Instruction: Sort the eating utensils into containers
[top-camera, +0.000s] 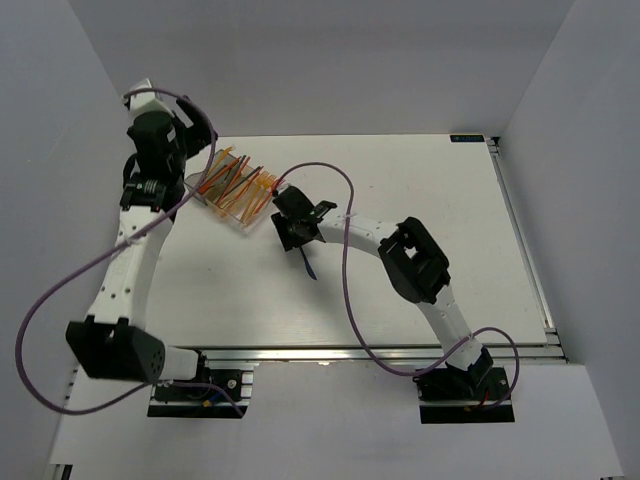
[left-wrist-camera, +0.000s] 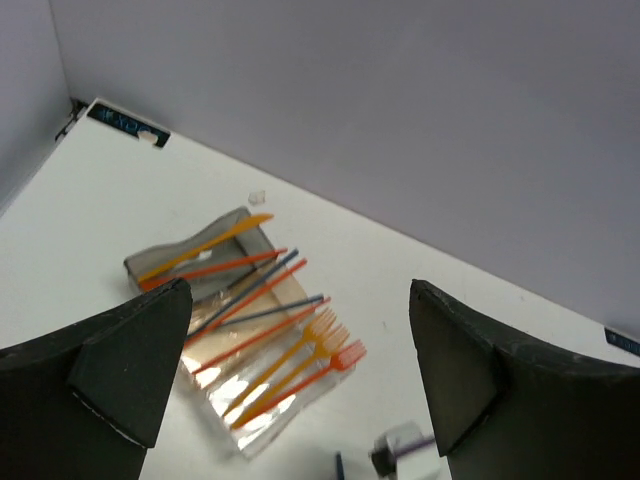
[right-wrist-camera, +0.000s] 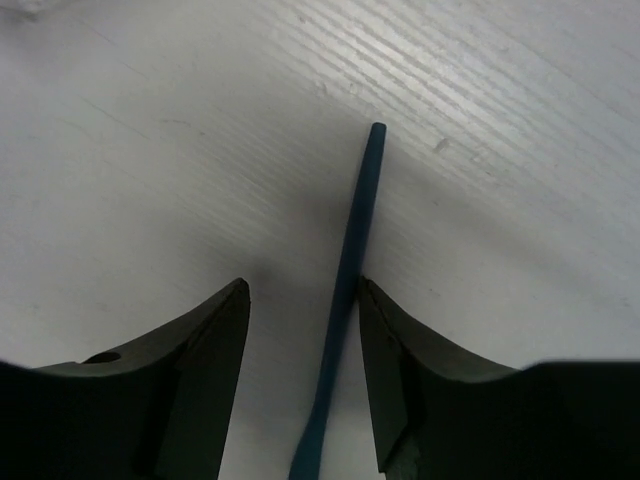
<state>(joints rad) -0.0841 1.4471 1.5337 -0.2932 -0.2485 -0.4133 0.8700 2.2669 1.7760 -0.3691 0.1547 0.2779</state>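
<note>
Overhead, the white surface carries everything. The left arm stretches up the left side and bends over the far-left area. Its claw is released, fingers wide apart and gripping nothing, above the containers. The right arm arcs from its near-right base leftward to the middle. Its claw points down, half open and closing, its fingers straddling a dark blue utensil that lies flat on the surface just beside one finger. Orange utensils lie slanted across the joined containers, with two dark ones among them.
</note>
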